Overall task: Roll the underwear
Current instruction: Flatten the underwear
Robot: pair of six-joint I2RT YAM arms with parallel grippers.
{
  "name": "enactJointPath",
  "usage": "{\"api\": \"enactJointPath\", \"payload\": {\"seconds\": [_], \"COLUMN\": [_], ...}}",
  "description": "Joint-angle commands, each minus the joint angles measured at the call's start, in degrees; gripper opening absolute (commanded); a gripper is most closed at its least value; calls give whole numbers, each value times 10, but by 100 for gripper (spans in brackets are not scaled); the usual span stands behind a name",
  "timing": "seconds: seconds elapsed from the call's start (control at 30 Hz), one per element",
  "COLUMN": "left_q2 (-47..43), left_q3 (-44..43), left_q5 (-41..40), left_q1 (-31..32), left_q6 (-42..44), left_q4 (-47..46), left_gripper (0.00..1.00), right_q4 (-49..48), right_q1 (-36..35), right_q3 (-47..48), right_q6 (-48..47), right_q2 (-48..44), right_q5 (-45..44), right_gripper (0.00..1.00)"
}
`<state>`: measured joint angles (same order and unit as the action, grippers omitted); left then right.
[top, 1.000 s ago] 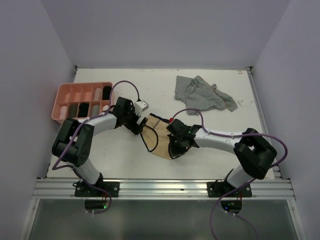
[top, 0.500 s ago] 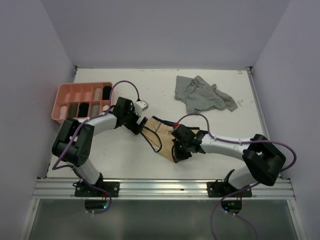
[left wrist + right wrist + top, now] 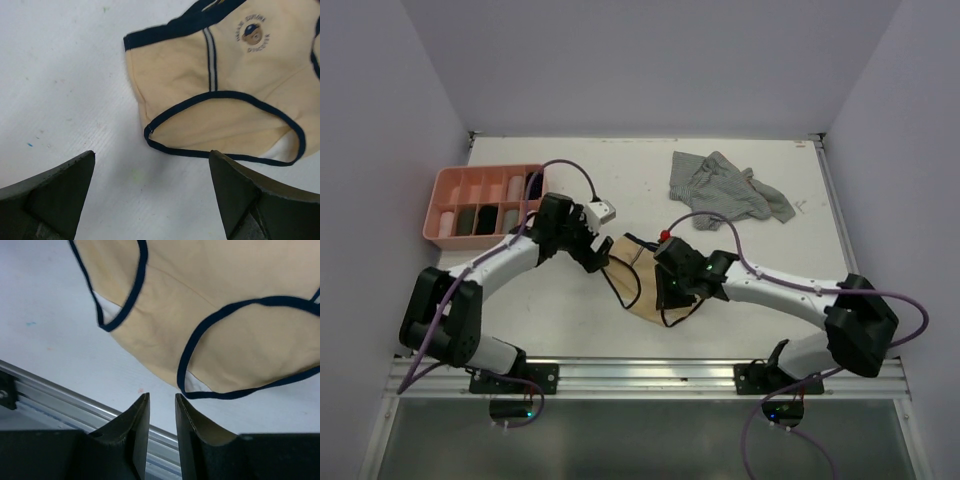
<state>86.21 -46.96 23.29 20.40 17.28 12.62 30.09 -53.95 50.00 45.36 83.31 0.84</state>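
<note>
Beige underwear with dark trim (image 3: 632, 280) lies flat on the white table between my two arms. My left gripper (image 3: 592, 252) hovers at its left edge, jaws wide open over bare table (image 3: 152, 160), the garment (image 3: 225, 85) just ahead of them. My right gripper (image 3: 670, 296) is at the garment's near edge. Its fingers (image 3: 162, 397) stand a little apart with nothing between them, and the dark-trimmed leg openings (image 3: 225, 330) lie just beyond the tips. A grey striped underwear (image 3: 725, 190) lies crumpled at the back right.
A pink compartment tray (image 3: 448, 196) stands at the back left, holding several rolled dark and light garments. The metal rail (image 3: 650, 375) runs along the table's near edge, close behind my right gripper. Purple cables loop above both arms.
My right gripper has parted its fingers and let go of the beige underwear's near edge, which now lies on the table. The left arm's elbow has swung out to the left.
</note>
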Motion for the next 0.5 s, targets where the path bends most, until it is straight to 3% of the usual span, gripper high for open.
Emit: {"api": "enactJointPath", "payload": {"seconds": [0.0, 0.1, 0.23, 0.33, 0.47], "left_q2": [-74, -79, -14, 63, 154], "left_q3": [-14, -34, -90, -149, -204], "left_q5": [60, 70, 94, 111, 147], "left_q1": [-1, -14, -17, -17, -17], "left_q6": [22, 9, -14, -25, -39], "left_q4": [11, 0, -12, 1, 9], "left_gripper": [100, 95, 71, 62, 62], "right_q4": [71, 115, 127, 126, 106], "right_q1": [3, 18, 106, 168, 214], "right_q3": [62, 71, 27, -1, -23], "right_q6": [-12, -18, -26, -43, -58], "right_q2": [-73, -117, -170, -201, -201], "right_q5": [-81, -152, -177, -186, -187], "right_gripper": [31, 31, 32, 36, 38]}}
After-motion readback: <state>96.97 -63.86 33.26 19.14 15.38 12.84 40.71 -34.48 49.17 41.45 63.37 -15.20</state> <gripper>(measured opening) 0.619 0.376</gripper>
